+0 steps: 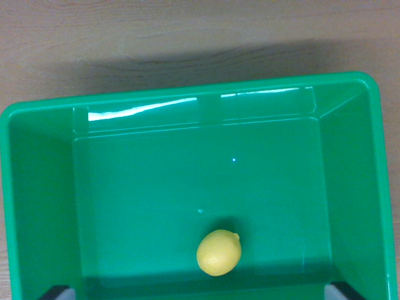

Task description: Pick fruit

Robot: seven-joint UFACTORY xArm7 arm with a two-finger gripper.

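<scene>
A green plastic bin [37, 187] fills most of the wrist view, seen from above, with its far rim running across the upper part of the frame and its side walls sloping in towards a flat floor. A single yellow lemon [219, 252] lies on that floor, low in the frame and a little right of centre, with its small nub pointing to the upper right. It touches none of the walls and has a faint shadow just above it. Bright glare streaks lie along the far wall, upper centre. Beyond the bin, a wooden table [187, 31] spans the top of the frame. Two dark tips at the bottom corners may be the gripper [203, 292] fingers; if so, they stand wide apart and grasp nothing.
</scene>
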